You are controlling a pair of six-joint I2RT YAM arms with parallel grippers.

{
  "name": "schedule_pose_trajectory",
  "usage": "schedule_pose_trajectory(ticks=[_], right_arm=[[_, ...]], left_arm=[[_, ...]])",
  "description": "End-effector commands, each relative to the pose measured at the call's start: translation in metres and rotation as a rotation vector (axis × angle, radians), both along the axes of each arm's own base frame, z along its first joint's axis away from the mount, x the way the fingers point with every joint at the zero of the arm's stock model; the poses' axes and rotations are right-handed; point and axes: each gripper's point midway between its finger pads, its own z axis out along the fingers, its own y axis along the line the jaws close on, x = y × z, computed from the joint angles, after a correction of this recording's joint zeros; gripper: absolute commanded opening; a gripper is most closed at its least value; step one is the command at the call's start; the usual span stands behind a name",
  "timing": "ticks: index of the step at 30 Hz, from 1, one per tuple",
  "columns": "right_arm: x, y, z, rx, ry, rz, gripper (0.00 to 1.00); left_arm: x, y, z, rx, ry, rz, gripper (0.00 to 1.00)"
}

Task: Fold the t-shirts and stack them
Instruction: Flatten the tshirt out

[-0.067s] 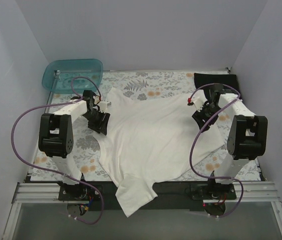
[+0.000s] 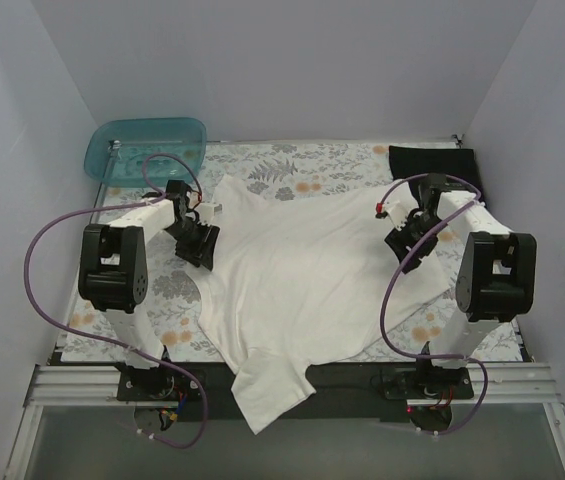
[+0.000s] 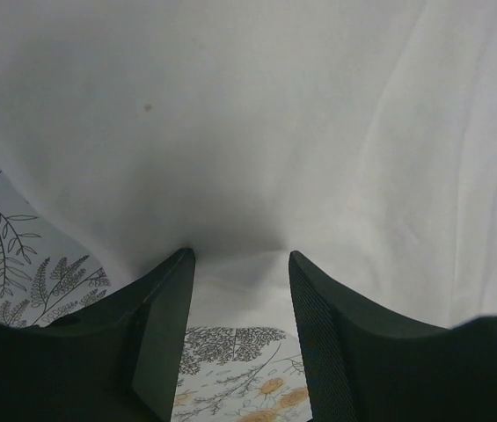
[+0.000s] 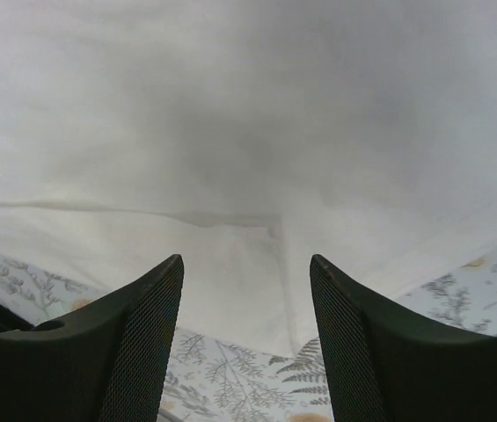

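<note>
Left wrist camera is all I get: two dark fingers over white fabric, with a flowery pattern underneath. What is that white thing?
Observer: It is a cream-white t-shirt, spread flat over a floral cloth. One sleeve reaches past the cloth's near edge.
Operator: Is it the only garment out there?
Observer: No. A black t-shirt lies in a compact bundle at the far right corner.
Operator: Anything on the other side?
Observer: A teal tub sits at the far left corner, apart from both shirts.
Operator: And the other arm?
Observer: The right gripper is open over the white shirt's right side and holds nothing.
</note>
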Motion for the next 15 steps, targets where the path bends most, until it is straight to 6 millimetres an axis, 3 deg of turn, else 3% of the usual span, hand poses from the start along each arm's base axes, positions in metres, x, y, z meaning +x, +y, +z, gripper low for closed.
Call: schedule_pose_trajectory(ticks=[1, 8, 15], right_arm=[[-0.036, -0.002, -0.008, -0.008, 0.100, 0.035, 0.67], [-0.029, -0.009, -0.023, -0.049, 0.129, 0.013, 0.69], [-0.015, -0.008, -0.025, -0.047, 0.108, 0.002, 0.70]], left_arm=[[0.010, 0.019, -0.015, 0.087, 0.009, 0.036, 0.46], [0.015, 0.019, -0.017, 0.083, 0.019, 0.042, 0.45], [0.017, 0.017, -0.018, 0.076, 0.016, 0.040, 0.44]])
